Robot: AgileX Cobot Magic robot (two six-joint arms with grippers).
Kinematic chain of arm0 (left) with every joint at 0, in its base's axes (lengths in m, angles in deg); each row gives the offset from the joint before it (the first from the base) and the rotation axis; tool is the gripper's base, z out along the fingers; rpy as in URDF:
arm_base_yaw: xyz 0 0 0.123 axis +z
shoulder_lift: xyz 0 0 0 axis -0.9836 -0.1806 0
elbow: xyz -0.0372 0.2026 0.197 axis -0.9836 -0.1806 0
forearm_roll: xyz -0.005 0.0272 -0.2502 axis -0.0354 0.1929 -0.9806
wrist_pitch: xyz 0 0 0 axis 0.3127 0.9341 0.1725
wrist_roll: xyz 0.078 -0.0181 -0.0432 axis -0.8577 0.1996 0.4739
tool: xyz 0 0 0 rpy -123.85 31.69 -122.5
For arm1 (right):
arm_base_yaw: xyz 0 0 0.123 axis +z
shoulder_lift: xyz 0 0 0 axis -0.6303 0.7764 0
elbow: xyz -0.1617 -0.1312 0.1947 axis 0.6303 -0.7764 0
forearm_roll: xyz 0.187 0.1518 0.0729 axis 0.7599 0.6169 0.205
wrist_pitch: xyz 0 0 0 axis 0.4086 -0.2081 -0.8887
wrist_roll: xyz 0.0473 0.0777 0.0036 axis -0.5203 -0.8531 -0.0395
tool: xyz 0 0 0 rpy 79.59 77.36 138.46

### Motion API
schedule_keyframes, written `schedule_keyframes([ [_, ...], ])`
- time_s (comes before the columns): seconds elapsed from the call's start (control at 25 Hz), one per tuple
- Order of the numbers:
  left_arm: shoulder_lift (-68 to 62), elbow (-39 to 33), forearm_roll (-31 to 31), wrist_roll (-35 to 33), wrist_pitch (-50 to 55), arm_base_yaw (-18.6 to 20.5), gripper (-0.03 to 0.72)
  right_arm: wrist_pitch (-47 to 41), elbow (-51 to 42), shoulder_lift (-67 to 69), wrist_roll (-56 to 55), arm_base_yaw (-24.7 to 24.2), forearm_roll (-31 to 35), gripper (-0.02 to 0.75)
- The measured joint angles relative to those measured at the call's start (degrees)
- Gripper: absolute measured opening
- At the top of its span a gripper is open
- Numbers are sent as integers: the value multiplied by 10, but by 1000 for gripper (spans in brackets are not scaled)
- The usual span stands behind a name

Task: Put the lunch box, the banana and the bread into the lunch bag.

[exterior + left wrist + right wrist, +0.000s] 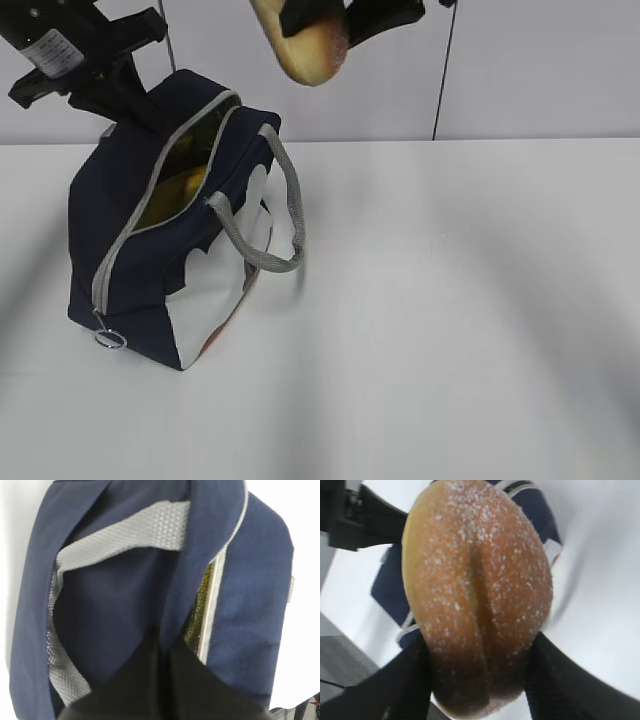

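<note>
High at twelve o'clock above the white table (pixel 450 300), the right gripper (pixel 477 680) clenches the bread (pixel 305 50) from both sides, well clear of the lunch bag (pixel 130 250). At ten o'clock the left gripper (pixel 165 680) pinches the bag's navy rim, holding its zipper mouth open. Something yellow shows inside.

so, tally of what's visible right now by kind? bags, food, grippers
Bags: 1, the navy-blue fabric lunch bag with grey zipper, unzipped.
Food: 2, the golden-brown oval bread roll held in the right gripper; something yellow inside the bag, likely the banana.
Grippers: 2, the left gripper pinching the bag's fabric.
Total: 5.
</note>
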Motion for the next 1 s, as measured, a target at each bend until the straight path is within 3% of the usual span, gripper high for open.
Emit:
schedule_keyframes([
  [0.28,0,0,-2,0,0,0,-3,-1,-1,16,-38,24,28,372],
  [0.64,0,0,-2,0,0,0,-3,-1,-2,72,-105,72,30,372],
  [1.0,0,0,-2,0,0,0,-3,15,-2,128,-159,85,16,372],
])
